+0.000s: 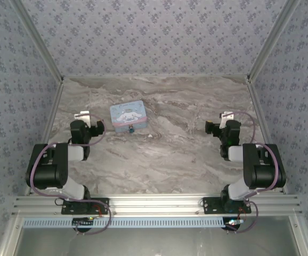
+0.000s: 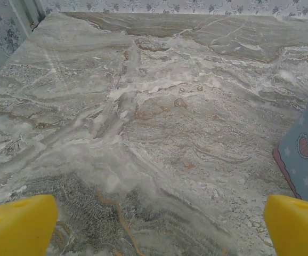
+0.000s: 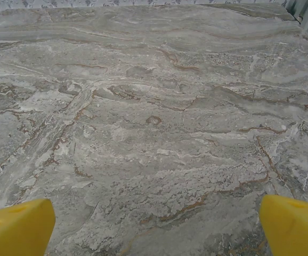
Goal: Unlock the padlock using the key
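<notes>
The marble tabletop [image 1: 186, 160] carries a pale blue tin [image 1: 128, 114] at 10 o'clock from its middle. My left end effector [image 2: 159, 226] and right end effector [image 3: 156, 226] are both spread wide, empty. The small padlock [image 1: 131, 128] lies just at the tin's 6 o'clock edge.

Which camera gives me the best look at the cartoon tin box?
Top external: the whole tin lies in frame, printed lid up, left of table centre. The left wrist view catches one star-patterned corner of the tin at its right edge.
</notes>
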